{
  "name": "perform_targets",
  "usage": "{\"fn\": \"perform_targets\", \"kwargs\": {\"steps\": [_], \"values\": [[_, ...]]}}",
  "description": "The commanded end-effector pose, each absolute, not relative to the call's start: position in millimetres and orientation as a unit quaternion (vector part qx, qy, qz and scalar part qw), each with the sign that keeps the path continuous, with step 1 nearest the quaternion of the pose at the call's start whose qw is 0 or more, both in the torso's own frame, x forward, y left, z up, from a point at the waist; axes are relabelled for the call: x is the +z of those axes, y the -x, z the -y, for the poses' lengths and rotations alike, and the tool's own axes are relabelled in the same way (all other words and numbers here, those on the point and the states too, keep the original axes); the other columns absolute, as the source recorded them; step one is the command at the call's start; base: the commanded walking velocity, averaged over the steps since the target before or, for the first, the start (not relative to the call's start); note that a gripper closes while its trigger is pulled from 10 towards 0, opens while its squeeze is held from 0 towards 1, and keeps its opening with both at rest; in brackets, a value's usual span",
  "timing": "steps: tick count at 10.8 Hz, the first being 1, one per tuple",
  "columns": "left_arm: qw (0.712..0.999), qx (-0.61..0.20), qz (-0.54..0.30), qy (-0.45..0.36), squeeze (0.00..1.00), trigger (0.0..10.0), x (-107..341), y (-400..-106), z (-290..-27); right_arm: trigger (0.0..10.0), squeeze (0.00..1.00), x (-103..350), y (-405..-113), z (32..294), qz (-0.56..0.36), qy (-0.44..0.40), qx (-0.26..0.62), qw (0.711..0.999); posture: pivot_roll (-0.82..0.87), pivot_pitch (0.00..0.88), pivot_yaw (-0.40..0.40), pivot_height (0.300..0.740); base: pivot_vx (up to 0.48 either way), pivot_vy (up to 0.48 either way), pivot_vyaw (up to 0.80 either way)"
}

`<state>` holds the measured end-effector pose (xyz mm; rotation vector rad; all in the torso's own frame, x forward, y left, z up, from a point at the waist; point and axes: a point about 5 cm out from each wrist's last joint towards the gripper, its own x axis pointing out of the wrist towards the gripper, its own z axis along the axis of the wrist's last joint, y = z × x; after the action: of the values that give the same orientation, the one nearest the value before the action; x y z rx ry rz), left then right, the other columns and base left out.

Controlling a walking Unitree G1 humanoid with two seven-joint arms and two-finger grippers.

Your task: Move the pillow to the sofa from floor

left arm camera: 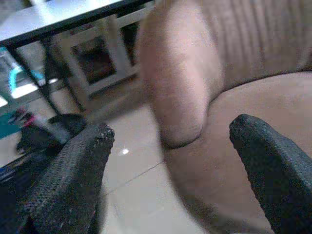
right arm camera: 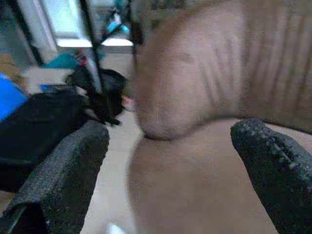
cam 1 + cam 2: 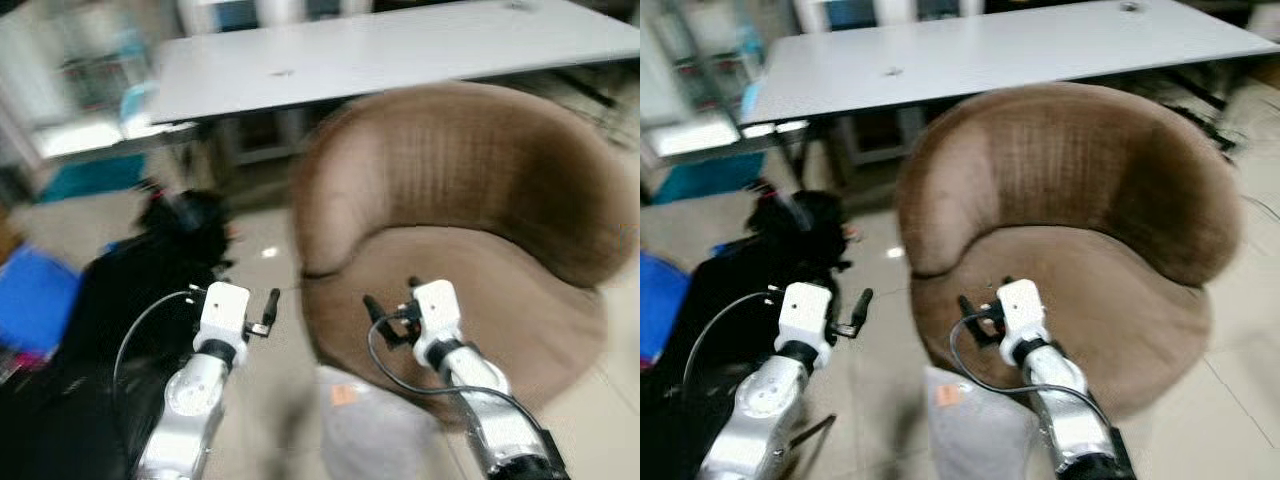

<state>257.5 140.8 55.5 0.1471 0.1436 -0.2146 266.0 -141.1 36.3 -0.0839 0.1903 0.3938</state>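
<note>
A round brown sofa chair (image 3: pixel 470 230) stands right in front of me. Low between my two arms lies a pale grey soft thing with an orange tag (image 3: pixel 365 425), probably the pillow, its lower part cut off by the frame. My left gripper (image 3: pixel 268 312) hovers over the floor tiles just left of the sofa's front edge, open and empty; the left wrist view shows its fingertips (image 1: pixel 83 156) wide apart. My right gripper (image 3: pixel 385 318) is over the front of the seat cushion (image 2: pixel 195 180), also open with nothing between its fingers. The picture is blurred.
A long white table (image 3: pixel 400 50) stands behind the sofa. A black bag (image 3: pixel 130 290) lies on the floor to the left, with a blue thing (image 3: pixel 35 300) beside it. Pale floor tiles (image 3: pixel 265 240) show between the bag and the sofa.
</note>
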Motion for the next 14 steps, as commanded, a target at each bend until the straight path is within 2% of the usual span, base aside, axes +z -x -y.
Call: {"fn": "perform_targets", "kwargs": {"steps": [1, 7, 8, 14], "values": [[0.988, -0.104, -0.082, -0.082, 0.0, 10.0, 50.6, -253.3, -147.6, 10.0, 0.0, 38.0, -266.8, 137.5, -0.09, 0.041, 0.2, 0.975, -0.15, 0.0, 0.093, 0.74, 0.0, 0.0, 0.0], [0.984, -0.111, -0.086, -0.113, 0.0, 10.0, 47.5, -251.6, -145.3, 10.0, 0.0, 37.8, -266.4, 135.9, -0.092, 0.044, 0.206, 0.973, -0.14, 0.0, 0.081, 0.74, 0.0, -0.423, 0.0], [0.988, -0.1, -0.085, -0.084, 0.0, 10.0, 47.3, -251.4, -146.5, 10.0, 0.0, 37.8, -266.2, 135.5, -0.092, 0.045, 0.207, 0.973, -0.14, 0.0, 0.081, 0.74, 0.0, 0.0, 0.0], [0.989, -0.085, -0.084, -0.086, 0.0, 10.0, 47.0, -250.7, -150.0, 10.0, 0.0, 37.8, -268.0, 132.8, -0.094, 0.044, 0.215, 0.971, -0.13, 0.0, 0.078, 0.74, 0.0, 0.0, 0.0]]}}
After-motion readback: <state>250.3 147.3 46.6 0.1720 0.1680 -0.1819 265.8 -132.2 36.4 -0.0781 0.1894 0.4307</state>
